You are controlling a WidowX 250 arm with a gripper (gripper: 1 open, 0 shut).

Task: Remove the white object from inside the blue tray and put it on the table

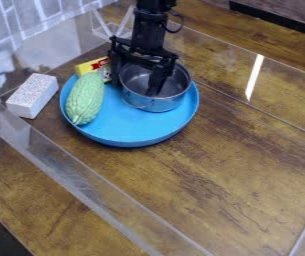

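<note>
The arm reaches down from the top, its dark fingers pointing down, spread wide over the steel bowl in the blue tray! The tray sits on the counter, a pale green corn-like object beside the bowl.

Observe the round, low-rimmed blue tray lying flat on your brown, glossy wooden table. Your white rectangular block lies outside the tray, near its left side.
</note>
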